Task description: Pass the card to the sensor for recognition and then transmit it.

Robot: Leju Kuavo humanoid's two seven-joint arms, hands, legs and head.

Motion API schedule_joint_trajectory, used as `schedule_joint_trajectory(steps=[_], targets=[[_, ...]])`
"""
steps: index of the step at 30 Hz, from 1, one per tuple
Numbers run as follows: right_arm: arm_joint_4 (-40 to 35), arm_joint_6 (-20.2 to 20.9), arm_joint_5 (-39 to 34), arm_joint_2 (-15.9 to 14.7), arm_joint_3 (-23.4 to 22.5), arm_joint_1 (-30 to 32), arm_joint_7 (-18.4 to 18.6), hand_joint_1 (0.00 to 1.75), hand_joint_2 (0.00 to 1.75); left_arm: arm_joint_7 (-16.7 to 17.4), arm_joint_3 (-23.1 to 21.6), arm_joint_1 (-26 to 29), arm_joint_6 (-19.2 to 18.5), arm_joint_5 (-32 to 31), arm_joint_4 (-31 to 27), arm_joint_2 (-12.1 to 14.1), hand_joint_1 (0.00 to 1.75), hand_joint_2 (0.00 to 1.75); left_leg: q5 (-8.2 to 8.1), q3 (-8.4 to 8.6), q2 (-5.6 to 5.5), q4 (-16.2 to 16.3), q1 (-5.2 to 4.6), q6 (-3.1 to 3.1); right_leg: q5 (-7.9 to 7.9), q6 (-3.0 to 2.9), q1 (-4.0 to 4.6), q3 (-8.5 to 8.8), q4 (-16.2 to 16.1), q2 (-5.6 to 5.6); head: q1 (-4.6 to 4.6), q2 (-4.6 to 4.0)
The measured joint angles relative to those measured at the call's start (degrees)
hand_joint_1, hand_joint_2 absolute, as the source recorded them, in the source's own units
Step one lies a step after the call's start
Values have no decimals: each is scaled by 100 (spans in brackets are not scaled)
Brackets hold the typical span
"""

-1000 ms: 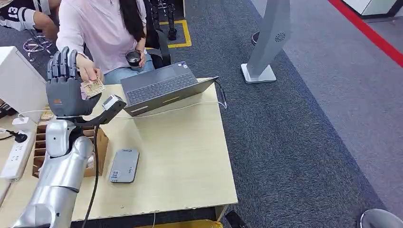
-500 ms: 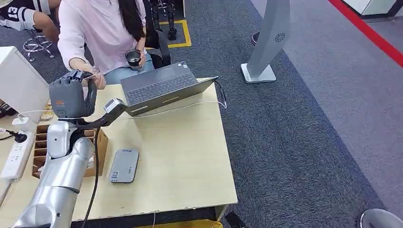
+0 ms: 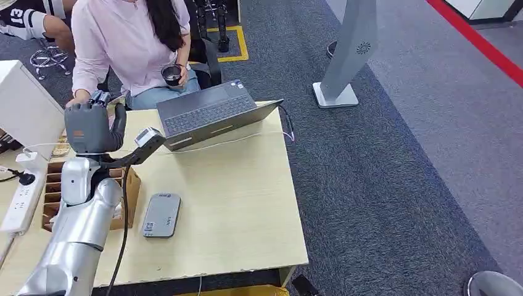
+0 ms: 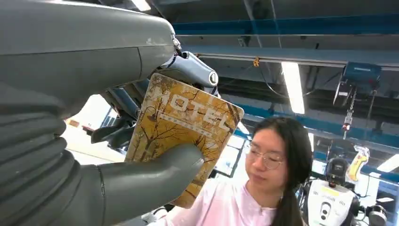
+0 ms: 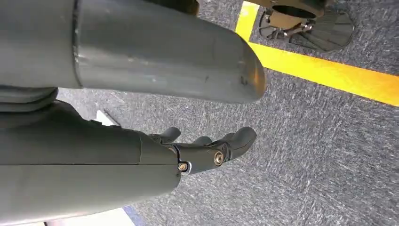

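Card [image 4: 183,127]: yellow-brown, tree print, lettered "MOTEL". Held in the left robot hand [image 3: 91,126], thumb [image 4: 150,176] pressed across its face, dark fingers behind it. In the wrist view its long axis runs from about 7 to 1 o'clock, free end rising clear of the thumb; the head view hides it behind the curled hand.

Left robot hand: raised at the bench's [image 3: 247,203] far left corner, about 10 o'clock from bench centre, back of hand toward the camera, fingers folded in over the card. Silver forearm climbs to it from the lower left.

Right robot hand [image 5: 207,148]: hangs over grey carpet [image 5: 306,155], fingers loosely curled, holding nothing, near a yellow floor line [image 5: 324,73].

Bench, left to right: white power strip [image 3: 18,200]; cardboard slotted box [image 3: 55,197]; grey sensor [image 3: 161,214] lying flat at 7 o'clock from centre; open laptop [image 3: 210,114] at the far edge.

Room: person in pink top [image 3: 123,43] seated behind the bench, holding a dark cup [image 3: 171,74]; grey stand [image 3: 348,55] on carpet at 1 o'clock.
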Motion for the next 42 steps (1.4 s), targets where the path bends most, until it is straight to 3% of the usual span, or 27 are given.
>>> schedule_joint_trajectory(steps=[6,8,9,10,14,19,25,35,42], targets=[[2,-11,-31,0,2,3,-11,0,0,-250,2,28,0,232,42,-22,175,175,0,0,0,0,0,0,0,0,0,0,0,0,0,0],[0,-46,-116,0,2,17,-29,0,0,-660,0,162,0,729,-1,-81,175,175,-1,2,0,0,-3,0,0,0,-1,1,0,0,2,0],[2,-83,-206,-2,0,34,-64,0,0,-1000,-32,412,-2,1050,-215,-131,175,175,-2,6,5,-4,-11,1,-1,1,-6,2,0,4,-2,0],[0,-124,-292,-13,-4,72,-118,0,0,-1115,-127,827,-2,1279,-709,-188,175,175,-7,11,15,-11,-21,5,-5,5,-15,2,-1,15,-9,0],[2,-175,-474,-77,-44,251,-267,0,0,-842,-779,2173,-24,1270,-2025,-218,175,175,-20,-1,15,-12,-31,15,-19,13,-25,-10,-3,16,-11,0],[15,-205,-527,-140,-96,340,-319,0,0,-767,-1229,2815,-52,1296,-2579,-138,175,175,-26,-2,14,-13,-33,15,-24,13,-27,-12,-4,14,-9,0],[20,-208,-549,-173,-125,364,-328,0,0,-691,-1368,2964,-52,1285,-2605,-92,175,175,-16,3,14,-13,-33,12,-19,10,-27,-11,-1,15,-9,0],[20,-221,-717,-184,-125,378,-321,0,0,461,-1451,2885,-627,39,-2091,-13,175,175,-15,2,15,-13,-33,14,-19,9,-27,-13,0,15,-11,0],[20,-221,-804,-188,-125,439,-341,0,0,738,-1523,2905,-765,-301,-1803,4,175,175,-15,0,14,-13,-33,14,-19,10,-27,-13,0,15,-9,0]])
